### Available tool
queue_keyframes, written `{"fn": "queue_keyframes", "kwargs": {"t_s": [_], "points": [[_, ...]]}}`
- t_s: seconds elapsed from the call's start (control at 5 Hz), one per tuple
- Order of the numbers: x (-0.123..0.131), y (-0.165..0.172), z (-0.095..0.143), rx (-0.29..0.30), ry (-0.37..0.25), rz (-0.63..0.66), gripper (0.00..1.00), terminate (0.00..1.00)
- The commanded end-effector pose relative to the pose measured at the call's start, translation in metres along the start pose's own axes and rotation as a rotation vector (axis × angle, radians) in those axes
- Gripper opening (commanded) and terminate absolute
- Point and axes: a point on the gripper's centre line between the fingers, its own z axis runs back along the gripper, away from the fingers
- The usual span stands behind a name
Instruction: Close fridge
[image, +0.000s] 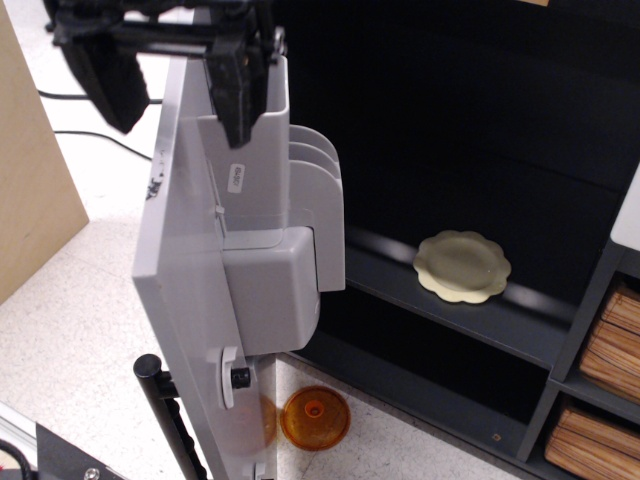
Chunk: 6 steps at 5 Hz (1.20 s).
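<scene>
a: where is the fridge (420, 150) standing, and how is its door?

b: it fills the middle and right of the view, a black cabinet with dark shelves; the fridge door (190, 300) is swung wide open toward the camera, its grey edge running from top centre down to lower left; the moulded inner bins (275, 220) stick out from its inner face toward the cabinet.

a: and the gripper (170, 75)?

b: at the top left, right over the upper end of the door; its black fingers (108, 80) are spread apart, released, holding nothing; one finger hangs on the outer side of the door edge, the other sits over the top bin on the inner side, so the door's top edge lies between them; whether either finger touches the door i cannot tell.

a: anything else around?

b: a pale scalloped plate (462, 265) lies on a shelf inside the fridge; an orange round lid (316, 418) lies on the floor just below the open door; the black bar handle (170, 415) shows at the door's lower end; brown woven baskets (605, 385) sit in a grey shelf unit at the right edge; a black cable (95, 115) runs over the floor at the left.
</scene>
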Motion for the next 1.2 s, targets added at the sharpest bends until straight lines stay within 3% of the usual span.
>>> {"fn": "queue_keyframes", "kwargs": {"t_s": [0.0,0.6,0.8,1.0], "points": [[-0.001,-0.021,-0.013,-0.007,-0.009,0.029,1.00,0.00],[0.052,-0.106,-0.024,-0.061,0.007,0.131,1.00,0.00],[0.066,-0.116,0.002,-0.148,-0.005,0.124,1.00,0.00],[0.044,-0.103,0.012,-0.178,-0.014,0.070,1.00,0.00]]}}
